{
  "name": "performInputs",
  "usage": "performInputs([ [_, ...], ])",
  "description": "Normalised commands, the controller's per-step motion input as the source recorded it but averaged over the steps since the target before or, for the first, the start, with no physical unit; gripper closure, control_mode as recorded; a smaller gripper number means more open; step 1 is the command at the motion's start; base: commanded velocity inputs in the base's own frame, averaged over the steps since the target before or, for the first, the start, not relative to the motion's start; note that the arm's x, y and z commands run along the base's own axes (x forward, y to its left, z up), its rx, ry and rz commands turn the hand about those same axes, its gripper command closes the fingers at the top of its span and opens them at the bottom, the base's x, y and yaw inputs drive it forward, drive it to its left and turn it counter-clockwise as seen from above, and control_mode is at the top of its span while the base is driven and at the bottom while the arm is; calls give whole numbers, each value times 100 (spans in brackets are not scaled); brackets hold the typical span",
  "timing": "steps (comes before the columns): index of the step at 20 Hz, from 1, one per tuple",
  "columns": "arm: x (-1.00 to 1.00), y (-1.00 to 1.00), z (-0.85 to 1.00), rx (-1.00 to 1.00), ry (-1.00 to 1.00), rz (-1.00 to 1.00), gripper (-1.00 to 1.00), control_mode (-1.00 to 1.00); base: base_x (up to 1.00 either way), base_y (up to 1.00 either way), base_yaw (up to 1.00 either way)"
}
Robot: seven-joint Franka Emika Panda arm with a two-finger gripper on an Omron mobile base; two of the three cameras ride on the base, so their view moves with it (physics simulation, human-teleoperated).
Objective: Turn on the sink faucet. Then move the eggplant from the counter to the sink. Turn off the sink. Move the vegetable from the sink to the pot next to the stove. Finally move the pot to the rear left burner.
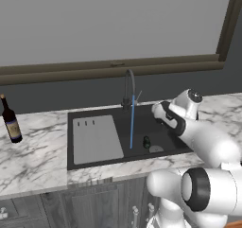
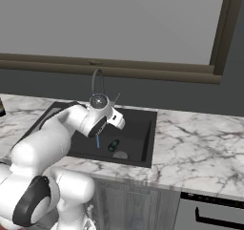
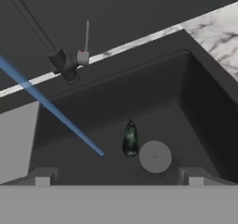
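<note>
Wine bottle on the counter, far left. Faucet running, blue water stream hits the sink basin floor. Eggplant lies in the basin just beside the drain, to its left. Gripper above it, fingers spread wide, holding nothing, eggplant between and ahead of the tips.

arm bent fwd & low, end effector empty w/ jaws spread wide.

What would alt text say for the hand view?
A dark eggplant lies on the sink floor beside the round drain, while a blue stream of water runs from the faucet.
</note>
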Motion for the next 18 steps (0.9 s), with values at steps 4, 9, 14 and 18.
performInputs([
  [4, -4, -26, 14, 0, -4, 9, -100, -100, 0, 0, 0],
  [9, 0, -25, 0, 0, -2, 13, -100, -100, 0, 0, 0],
  [14, 18, -6, -6, 0, -1, 8, -100, -100, 0, 0, 0],
  [18, 30, -12, -3, 0, -6, 4, -100, -100, 0, 0, 0],
])
